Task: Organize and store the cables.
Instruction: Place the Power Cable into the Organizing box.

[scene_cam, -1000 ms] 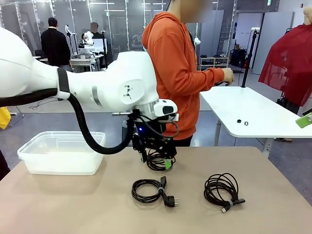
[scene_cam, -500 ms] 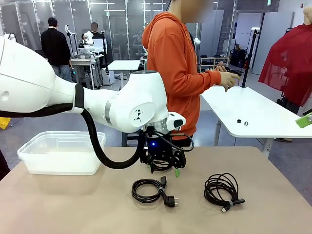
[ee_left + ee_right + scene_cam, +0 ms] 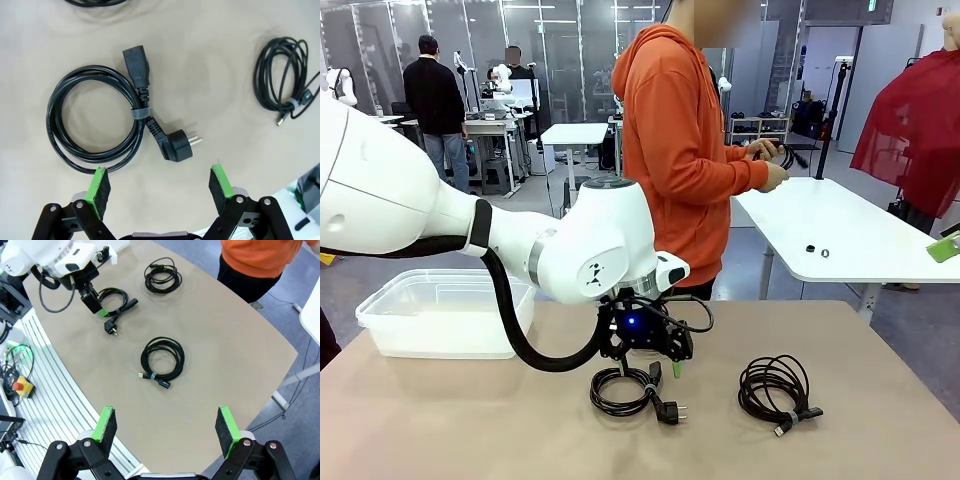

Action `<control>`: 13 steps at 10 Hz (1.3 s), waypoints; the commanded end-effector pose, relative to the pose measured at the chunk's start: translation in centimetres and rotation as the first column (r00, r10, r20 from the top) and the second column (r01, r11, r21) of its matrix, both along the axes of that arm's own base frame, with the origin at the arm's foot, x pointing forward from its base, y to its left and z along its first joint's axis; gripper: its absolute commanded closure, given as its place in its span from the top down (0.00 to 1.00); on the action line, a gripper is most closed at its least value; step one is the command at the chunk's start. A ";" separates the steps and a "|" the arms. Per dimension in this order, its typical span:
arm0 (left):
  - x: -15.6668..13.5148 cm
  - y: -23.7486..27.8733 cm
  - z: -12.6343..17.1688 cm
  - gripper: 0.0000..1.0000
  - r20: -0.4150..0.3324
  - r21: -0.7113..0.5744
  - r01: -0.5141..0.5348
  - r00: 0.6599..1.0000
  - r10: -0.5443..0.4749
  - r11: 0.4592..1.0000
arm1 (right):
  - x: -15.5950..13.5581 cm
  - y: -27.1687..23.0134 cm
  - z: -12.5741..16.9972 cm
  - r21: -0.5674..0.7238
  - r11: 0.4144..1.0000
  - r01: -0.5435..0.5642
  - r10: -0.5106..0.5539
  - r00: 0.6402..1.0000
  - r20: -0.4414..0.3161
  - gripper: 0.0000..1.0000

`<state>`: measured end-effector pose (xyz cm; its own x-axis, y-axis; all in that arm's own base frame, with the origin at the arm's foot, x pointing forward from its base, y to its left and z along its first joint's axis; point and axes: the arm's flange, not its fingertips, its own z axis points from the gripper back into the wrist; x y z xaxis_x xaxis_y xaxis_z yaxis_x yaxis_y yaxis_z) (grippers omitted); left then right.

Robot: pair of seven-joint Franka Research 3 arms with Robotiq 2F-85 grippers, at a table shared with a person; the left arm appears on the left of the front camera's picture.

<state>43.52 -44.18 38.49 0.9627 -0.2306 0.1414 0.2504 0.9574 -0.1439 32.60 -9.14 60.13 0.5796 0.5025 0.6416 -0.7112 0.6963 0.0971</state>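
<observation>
Down and nearer swings the left gripper (image 3: 648, 367), jaws spread wide above the power cable (image 3: 140, 112) at table centre; a thinner cable (image 3: 747, 392) lies at its three o'clock. Soft, light, springy: I'd pinch the tied bundle. Spread too, the right gripper (image 3: 166, 425) hangs aloft.

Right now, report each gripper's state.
Left gripper: open, empty, over the coiled black power cable.
Right gripper: open, empty, above the beige table.
</observation>
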 end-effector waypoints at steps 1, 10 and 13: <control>-0.1 -0.5 -0.8 1.00 0.054 0.029 -0.087 0.995 0.085 0.996 | 0.0 0.0 -0.1 0.005 1.000 -0.014 0.014 1.000 0.004 1.00; 4.1 -0.9 -3.5 1.00 -0.045 0.042 -0.105 0.993 0.106 0.994 | 0.0 0.0 -0.1 0.005 1.000 -0.014 0.014 1.000 0.004 1.00; 4.6 -1.7 -4.3 1.00 -0.052 0.083 -0.081 0.995 0.086 0.993 | 0.0 0.0 -0.1 0.005 1.000 -0.014 0.014 1.000 0.004 1.00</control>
